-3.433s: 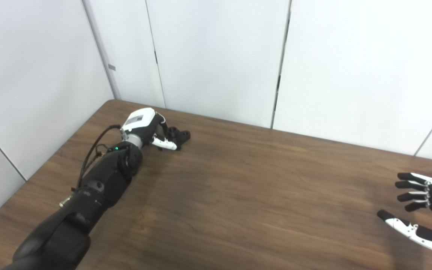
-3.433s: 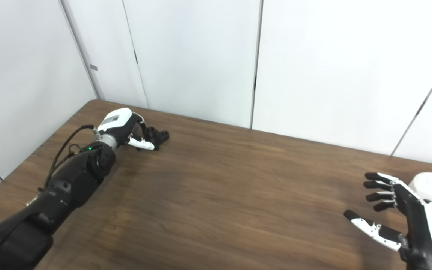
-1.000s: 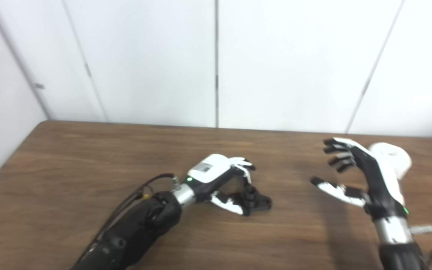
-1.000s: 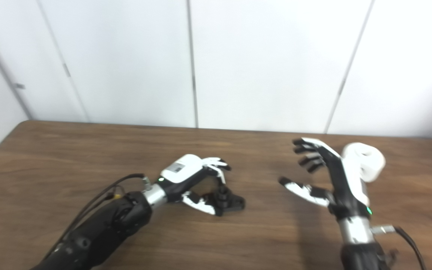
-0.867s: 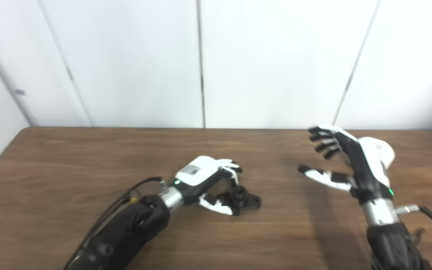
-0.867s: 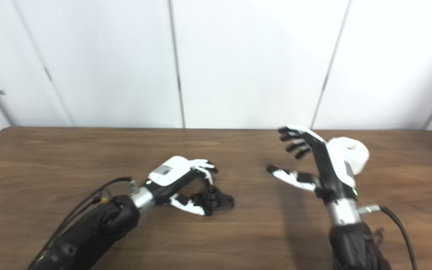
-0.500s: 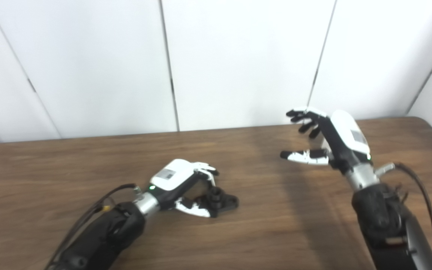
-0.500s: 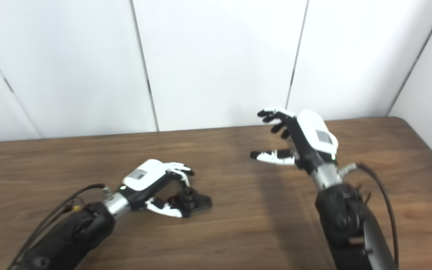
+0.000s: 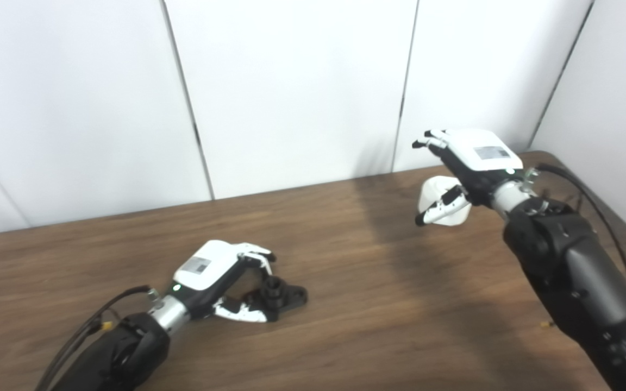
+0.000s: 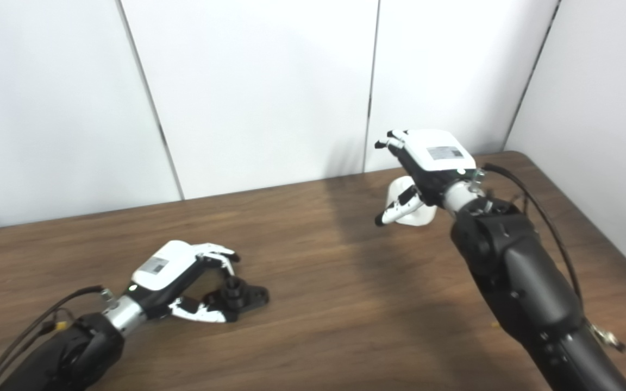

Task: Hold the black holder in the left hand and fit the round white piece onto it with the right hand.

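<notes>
My left hand (image 9: 212, 270) lies low on the brown wooden surface (image 9: 356, 304), palm down, with its fingers (image 9: 256, 255) curled over the black holder (image 9: 283, 293) and its thumb reaching along the near side of it. The holder sits on the surface with its short round post pointing up between my fingers and thumb; I seem to have a loose hold on it, though I cannot tell how firmly the fingers press. Well apart from it, toward the far right corner of the surface, my right hand (image 10: 427, 163) hangs over the round white piece (image 10: 408, 209). That hand is spread wide and holds nothing: its fingers reach out above the piece toward the white wall panels (image 9: 291, 81), and its thumb (image 10: 397, 209) points down and to the left in front of the piece. The white piece rests on the surface under my palm, partly hidden by the hand, so I cannot tell whether the thumb touches it.
</notes>
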`<state>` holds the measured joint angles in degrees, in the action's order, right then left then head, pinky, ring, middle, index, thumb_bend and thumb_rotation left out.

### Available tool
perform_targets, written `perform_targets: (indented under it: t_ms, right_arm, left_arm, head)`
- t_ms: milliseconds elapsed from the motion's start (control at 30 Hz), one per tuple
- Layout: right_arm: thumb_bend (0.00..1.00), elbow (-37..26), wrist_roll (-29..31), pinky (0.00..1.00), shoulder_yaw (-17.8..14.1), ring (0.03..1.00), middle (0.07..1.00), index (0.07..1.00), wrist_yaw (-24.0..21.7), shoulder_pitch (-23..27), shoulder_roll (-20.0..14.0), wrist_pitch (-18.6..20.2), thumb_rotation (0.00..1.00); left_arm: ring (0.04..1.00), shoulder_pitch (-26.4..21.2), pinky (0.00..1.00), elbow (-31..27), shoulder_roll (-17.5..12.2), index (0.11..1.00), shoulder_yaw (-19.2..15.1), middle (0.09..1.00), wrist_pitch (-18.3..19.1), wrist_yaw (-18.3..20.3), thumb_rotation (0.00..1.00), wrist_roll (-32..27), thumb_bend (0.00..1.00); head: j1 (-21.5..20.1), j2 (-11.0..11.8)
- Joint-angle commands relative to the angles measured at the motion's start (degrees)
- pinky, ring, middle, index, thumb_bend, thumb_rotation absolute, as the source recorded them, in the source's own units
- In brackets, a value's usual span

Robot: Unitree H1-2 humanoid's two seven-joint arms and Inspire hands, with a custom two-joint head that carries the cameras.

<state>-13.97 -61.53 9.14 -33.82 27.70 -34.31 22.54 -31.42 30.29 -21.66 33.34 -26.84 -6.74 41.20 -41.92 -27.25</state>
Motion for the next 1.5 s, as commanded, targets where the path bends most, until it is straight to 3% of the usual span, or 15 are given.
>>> perform_targets:
  t_ms: [0, 200, 500, 600, 833, 1033, 1200, 1467]
  right_arm:
    - [0.96, -1.26, -4.86, 0.96, -0.16, 0.998, 0.999, 0.929, -3.56, 4.35, -2.32, 1.79, 0.38]
    - [1.0, 1.94, -10.6, 1.0, -0.45, 1.0, 1.0, 0.936, -7.92, 5.38, -2.15, 3.1, 0.43]
    - [1.0, 6.05, -11.35, 1.0, -1.8, 1.0, 1.0, 0.935, -7.35, 4.54, -2.78, 2.23, 0.45]
    - [1.0, 8.11, -11.2, 0.97, -1.97, 1.0, 1.0, 0.929, -5.98, 4.33, -2.93, 2.05, 0.42]
    - [1.0, 12.24, -9.48, 0.95, -2.09, 1.0, 1.0, 0.918, -2.71, 4.19, -2.48, 1.9, 0.44]
    - [1.0, 16.86, -1.23, 0.95, -3.16, 1.0, 1.0, 0.884, 4.16, 3.86, -2.54, -1.94, 0.43]
    - [1.0, 20.57, 1.6, 0.94, -2.31, 1.0, 1.0, 0.87, 9.47, 4.36, -2.45, -3.14, 0.45]
    - [0.99, 23.59, 3.18, 0.93, -0.35, 1.0, 0.99, 0.857, 11.98, 5.55, -1.73, -2.33, 0.44]
  left_arm:
    - [0.798, 2.55, 0.7, 4.42, -3.92, 0.483, 1.83, 0.776, 0.55, 3.28, 0.06, 3.89, 0.52]
    - [0.815, 2.28, 0.71, 5.55, -4.47, 0.484, 2.57, 0.79, 0.1, 3.31, 0.06, 2.98, 0.52]
    - [0.817, 1.73, 0.71, 6.55, -5.15, 0.483, 4.08, 0.791, 0.0, 2.11, 0.06, 2.45, 0.52]
    - [0.818, 1.62, 0.71, 6.72, -5.39, 0.483, 5.06, 0.791, -0.05, 1.06, 0.06, 1.69, 0.52]
    - [0.817, 1.54, 0.71, 6.59, -5.97, 0.483, 6.34, 0.794, -0.05, 0.53, 0.06, 0.67, 0.52]
    - [0.822, 1.88, 0.73, 5.66, -5.95, 0.484, 6.02, 0.798, 0.17, 1.46, 0.06, 1.12, 0.52]
    - [0.816, 2.14, 0.71, 5.5, -5.79, 0.484, 5.54, 0.797, 0.24, 1.12, 0.06, 0.96, 0.52]
    - [0.827, 2.45, 0.73, 3.73, -6.1, 0.485, 4.67, 0.799, 1.41, 3.52, 0.06, 0.63, 0.52]
  head:
    - [-0.6, 0.12]
    - [-1.28, 0.45]
    - [-1.63, 0.4]
    - [-1.55, 0.36]
    - [-1.14, 0.34]
    - [-0.43, 0.39]
    - [0.11, 0.26]
    - [0.46, 0.06]
